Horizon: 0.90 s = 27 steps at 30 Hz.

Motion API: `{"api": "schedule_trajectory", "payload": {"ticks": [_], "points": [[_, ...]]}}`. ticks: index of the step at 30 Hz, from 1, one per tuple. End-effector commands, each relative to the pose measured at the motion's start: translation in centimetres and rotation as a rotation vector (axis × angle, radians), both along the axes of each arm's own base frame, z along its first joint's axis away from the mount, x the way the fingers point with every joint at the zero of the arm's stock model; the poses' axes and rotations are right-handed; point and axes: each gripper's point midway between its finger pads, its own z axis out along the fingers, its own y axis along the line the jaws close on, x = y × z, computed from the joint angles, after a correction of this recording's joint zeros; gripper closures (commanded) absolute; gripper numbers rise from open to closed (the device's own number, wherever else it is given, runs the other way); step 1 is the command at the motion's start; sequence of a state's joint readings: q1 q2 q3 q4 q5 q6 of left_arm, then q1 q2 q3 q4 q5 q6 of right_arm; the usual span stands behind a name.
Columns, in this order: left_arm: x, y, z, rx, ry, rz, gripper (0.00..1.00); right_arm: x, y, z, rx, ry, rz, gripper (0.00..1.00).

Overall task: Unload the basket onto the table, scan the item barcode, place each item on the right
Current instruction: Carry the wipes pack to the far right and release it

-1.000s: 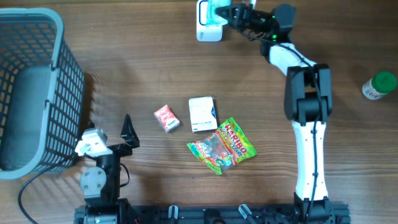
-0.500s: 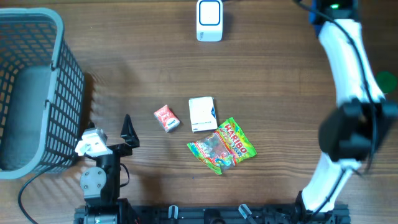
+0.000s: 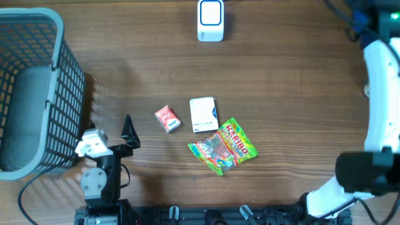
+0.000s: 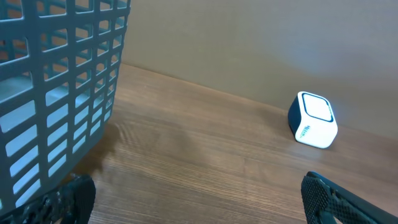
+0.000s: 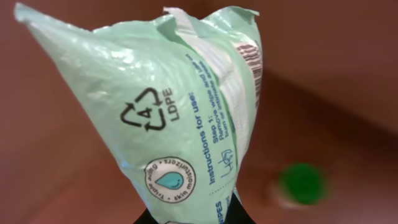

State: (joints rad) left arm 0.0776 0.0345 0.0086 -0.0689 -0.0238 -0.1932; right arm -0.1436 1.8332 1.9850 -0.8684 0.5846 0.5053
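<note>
Grey basket (image 3: 69, 94) stands at the left edge of the wooden worktop (image 3: 281, 94). Mid-worktop lie a small red pack (image 3: 167, 119), a white box (image 3: 203, 114) just right of it, and a tilted Haribo bag (image 3: 223, 147) by the box's lower corner.

You're looking at a shop-checkout setup on a wooden table (image 3: 125, 69). Signs: white barcode scanner (image 3: 210, 20), grey shopping basket (image 3: 57, 31), packaged sweets (image 3: 223, 147) laid out like goods.

A pale green wipes pack (image 5: 186, 124) stands upright, filling the frame, barcode (image 5: 250, 65) on its upper right edge; a blurred green blob (image 5: 303, 183) lies behind.
</note>
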Motion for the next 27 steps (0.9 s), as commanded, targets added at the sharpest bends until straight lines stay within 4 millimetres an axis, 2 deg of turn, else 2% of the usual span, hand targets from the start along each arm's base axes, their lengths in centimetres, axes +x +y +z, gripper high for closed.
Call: {"api": "schedule_trajectory", "payload": {"ticks": [1, 3, 4, 5, 6, 7, 9, 12, 16, 19, 27], "points": [[0.0, -0.3, -0.1, -0.007, 0.001, -0.014, 0.00, -0.1, -5.2, -6.4, 0.014, 0.174, -0.070, 0.95], [0.0, -0.3, -0.1, -0.007, 0.001, -0.014, 0.00, 0.9, -6.2, -10.8, 0.081, 0.264, 0.006, 0.95], [0.0, -0.3, -0.1, -0.007, 0.001, -0.014, 0.00, 0.5, -7.2, -13.4, 0.115, 0.314, -0.020, 0.96], [0.0, -0.3, -0.1, -0.007, 0.001, -0.014, 0.00, -0.4, -8.2, -15.1, 0.143, 0.344, -0.076, 0.95], [0.0, -0.3, -0.1, -0.007, 0.001, -0.014, 0.00, -2.3, -9.7, -17.0, 0.186, 0.366, -0.199, 0.95], [0.0, -0.3, -0.1, -0.007, 0.001, -0.014, 0.00, -3.4, -10.5, -17.7, 0.223, 0.366, -0.264, 0.96], [0.0, -0.3, -0.1, -0.007, 0.002, -0.014, 0.00, -4.6, -11.5, -18.3, 0.302, 0.346, -0.297, 0.96], [0.0, -0.3, -0.1, -0.007, 0.002, -0.014, 0.00, -5.7, -13.0, -16.6, 0.421, 0.250, -0.281, 0.96], [0.0, -0.3, -0.1, -0.007, 0.002, -0.014, 0.00, -8.3, -15.3, -14.1, 0.419, 0.219, -0.281, 0.96], [0.0, -0.3, -0.1, -0.007, 0.002, -0.014, 0.00, -10.8, -16.4, -14.2, 0.411, 0.273, -0.338, 0.95], [0.0, -0.3, -0.1, -0.007, 0.002, -0.014, 0.00, -16.7, -18.8, -22.9, 0.472, 0.363, -0.492, 0.92]]}}
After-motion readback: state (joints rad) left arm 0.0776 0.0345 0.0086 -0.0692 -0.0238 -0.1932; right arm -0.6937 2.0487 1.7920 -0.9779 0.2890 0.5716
